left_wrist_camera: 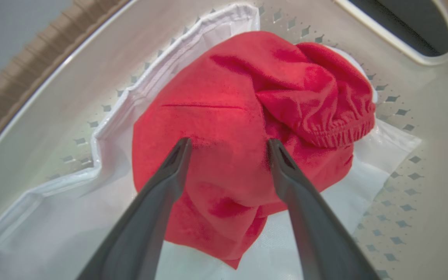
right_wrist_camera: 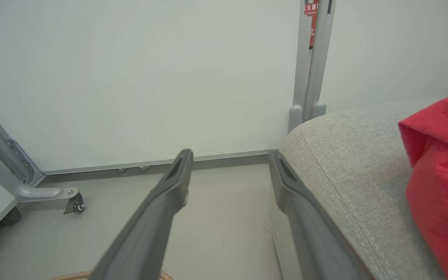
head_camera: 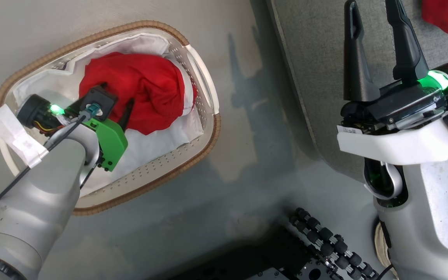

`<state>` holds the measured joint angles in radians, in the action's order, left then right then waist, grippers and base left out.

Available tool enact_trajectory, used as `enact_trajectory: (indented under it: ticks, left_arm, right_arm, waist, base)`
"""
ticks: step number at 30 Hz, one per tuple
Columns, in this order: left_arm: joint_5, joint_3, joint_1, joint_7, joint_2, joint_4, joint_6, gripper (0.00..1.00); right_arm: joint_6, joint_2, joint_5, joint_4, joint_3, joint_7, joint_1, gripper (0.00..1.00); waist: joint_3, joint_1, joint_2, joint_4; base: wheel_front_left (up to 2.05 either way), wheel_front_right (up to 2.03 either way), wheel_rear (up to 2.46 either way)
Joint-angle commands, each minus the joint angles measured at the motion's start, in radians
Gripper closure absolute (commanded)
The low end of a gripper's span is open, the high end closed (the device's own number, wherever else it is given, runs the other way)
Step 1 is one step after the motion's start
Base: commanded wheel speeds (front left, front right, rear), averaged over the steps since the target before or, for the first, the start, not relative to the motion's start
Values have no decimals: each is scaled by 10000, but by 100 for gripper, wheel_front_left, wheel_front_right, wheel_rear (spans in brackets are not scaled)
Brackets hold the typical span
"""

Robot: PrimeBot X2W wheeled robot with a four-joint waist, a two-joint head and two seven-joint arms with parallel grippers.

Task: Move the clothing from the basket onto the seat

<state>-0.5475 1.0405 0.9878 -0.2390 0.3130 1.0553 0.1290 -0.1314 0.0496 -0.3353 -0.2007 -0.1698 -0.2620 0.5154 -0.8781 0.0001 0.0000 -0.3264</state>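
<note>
Reaching down into the oval white plastic basket (head_camera: pixel 169 159) (left_wrist_camera: pixel 53 109) with little holes and a brown woven rim, the left gripper (head_camera: pixel 117 99) (left_wrist_camera: pixel 228 144) has its two long dark fingers spread wide apart. It has hold of nothing. Its tips are right at the soft bright red bundle of clothing (head_camera: pixel 150 89) (left_wrist_camera: pixel 228 97), one on each side of a hump of cloth. I cannot tell if the tips press on the cloth or are just above it.

The red bundle lies crumpled in the middle of the basket, on top of the plain white liner sheet (head_camera: pixel 158 144) (left_wrist_camera: pixel 72 217). A gathered, stretchy edge shows on one side of the bundle in the left wrist view. A white handle (head_camera: pixel 202 77) (left_wrist_camera: pixel 403 39) of the basket is on the side nearest the seat.

The basket sits on the shiny grey floor (head_camera: pixel 247 155) (right_wrist_camera: pixel 224 217), beside the big grey fabric sofa seat (head_camera: pixel 317 58) (right_wrist_camera: pixel 348 163) but not touching it.

The right gripper (head_camera: pixel 371 11) (right_wrist_camera: pixel 230 155) is up by the edge of the seat. Its fingers are wide apart too, and nothing is between them. Another red piece of clothing (head_camera: pixel 447 15) (right_wrist_camera: pixel 441 175) lies on the seat, near this gripper but apart from it. A pale wall (right_wrist_camera: pixel 130 77) stands behind the floor in the right wrist view.
</note>
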Motion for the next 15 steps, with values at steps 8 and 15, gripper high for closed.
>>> enact_trajectory:
  ticks: [8, 15]
  left_arm:
    - [384, 349, 660, 154, -98, 1100, -109, 0]
    - [166, 509, 592, 753, -179, 1735, -12, 0]
  right_arm:
    - [14, 24, -233, -129, 33, -44, -267, 0]
    - [14, 24, -234, -218, 119, -44, -352, 0]
  waist:
    - [-444, -1, 0, -193]
    - [-523, -1, 0, -169]
  base:
    - [0, 0, 0]
    - [0, 0, 0]
